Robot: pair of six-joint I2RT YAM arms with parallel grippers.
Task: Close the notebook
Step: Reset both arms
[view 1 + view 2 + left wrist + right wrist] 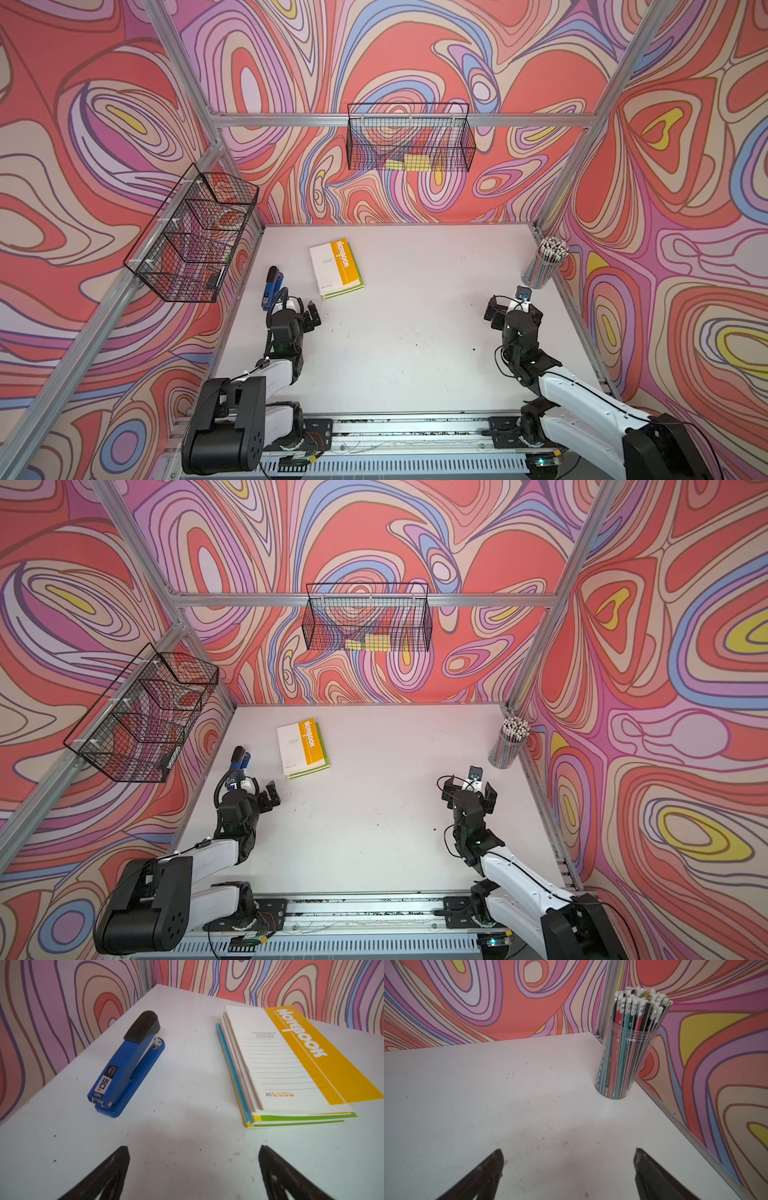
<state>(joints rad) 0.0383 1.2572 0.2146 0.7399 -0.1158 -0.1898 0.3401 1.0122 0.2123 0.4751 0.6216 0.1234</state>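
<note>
The notebook has a white and yellow cover with "Notebook" printed on it. It lies on top of a small stack of other notebooks at the back left of the table. Its cover lies down over its pages, and the yellow outer corner looks slightly raised. My left gripper hovers open in front of the stack, touching nothing. At the right side of the table my right gripper is open and holds nothing.
A blue and black stapler lies left of the notebooks, close to my left gripper. A clear cup of pencils stands in the back right corner. Wire baskets hang on the back wall and the left wall.
</note>
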